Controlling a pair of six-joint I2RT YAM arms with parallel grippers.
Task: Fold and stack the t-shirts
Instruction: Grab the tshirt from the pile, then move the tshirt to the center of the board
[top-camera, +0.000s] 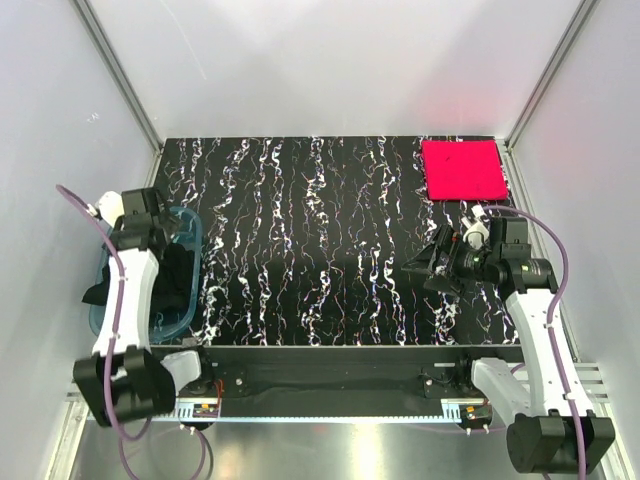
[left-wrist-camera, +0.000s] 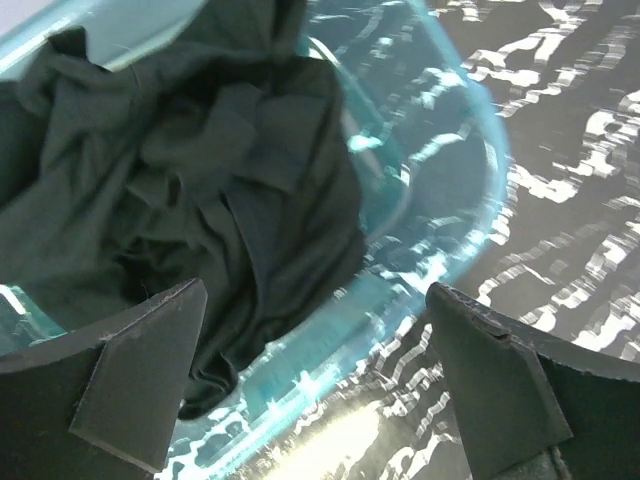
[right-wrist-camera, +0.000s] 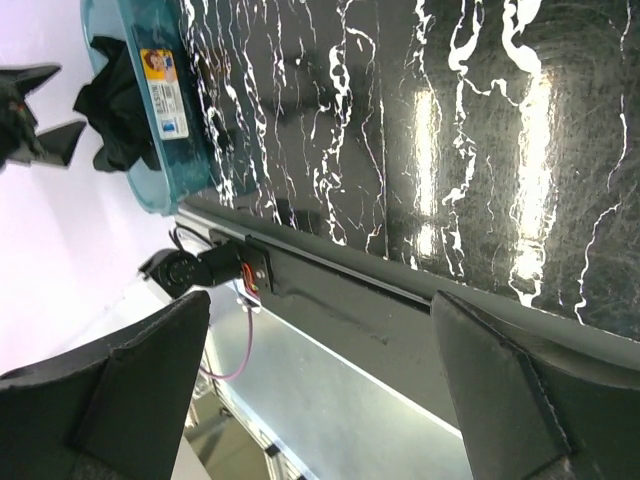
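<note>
A crumpled black t-shirt (top-camera: 172, 278) (left-wrist-camera: 200, 180) lies bunched inside a translucent blue tub (top-camera: 190, 240) (left-wrist-camera: 470, 190) at the table's left edge. The pink-red t-shirt (top-camera: 462, 168) rests as a neat folded square at the back right corner. My left gripper (top-camera: 158, 232) (left-wrist-camera: 315, 380) hovers over the tub's back end, open, nothing between its fingers (left-wrist-camera: 140, 370). My right gripper (top-camera: 428, 265) (right-wrist-camera: 320, 390) hangs open above the table's right side, pointing left, a short way in front of the pink shirt and apart from it. Its view also catches the tub (right-wrist-camera: 165, 150) with the black shirt (right-wrist-camera: 115, 110).
The black marbled tabletop (top-camera: 320, 240) spans the space between the arms. White walls with metal corner posts (top-camera: 120, 80) enclose the cell. A black front rail (top-camera: 330, 375) and the arm bases line the near edge.
</note>
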